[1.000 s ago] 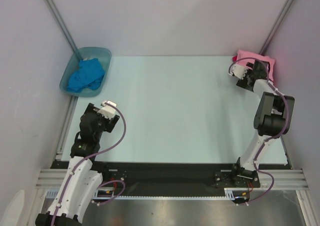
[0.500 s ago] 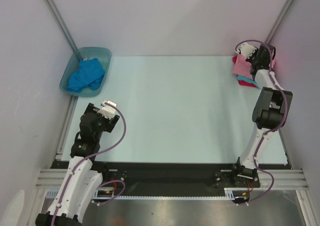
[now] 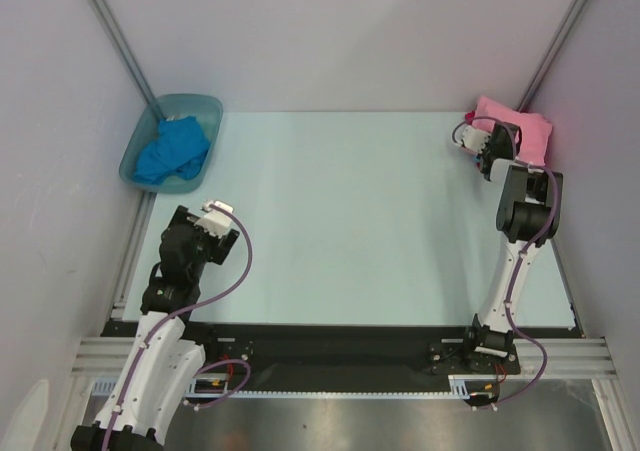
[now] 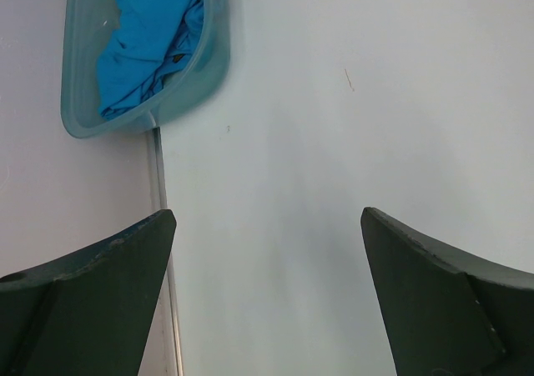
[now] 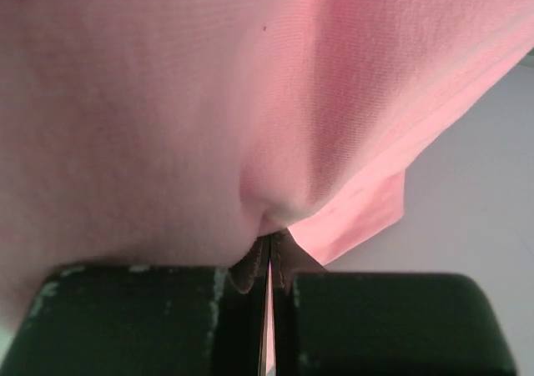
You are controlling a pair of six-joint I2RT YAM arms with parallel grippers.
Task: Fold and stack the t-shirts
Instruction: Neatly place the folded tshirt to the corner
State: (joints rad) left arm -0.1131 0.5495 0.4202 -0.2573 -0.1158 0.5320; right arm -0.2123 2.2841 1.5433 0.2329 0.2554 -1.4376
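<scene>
My right hand (image 5: 269, 255) is pinched shut on the pink shirt (image 3: 527, 133) at two o'clock, with the cloth bunched just beyond it. My left hand (image 3: 214, 217), jaws wide apart, sits far off at eight.

Fine-knit matt cloth is seen in the pink shirt (image 5: 167, 101), creased matt cloth in the blue shirt (image 4: 142, 42), smooth translucent plastic in the tub (image 4: 215, 59), and a smooth matt surface on the table (image 3: 350, 221).
</scene>
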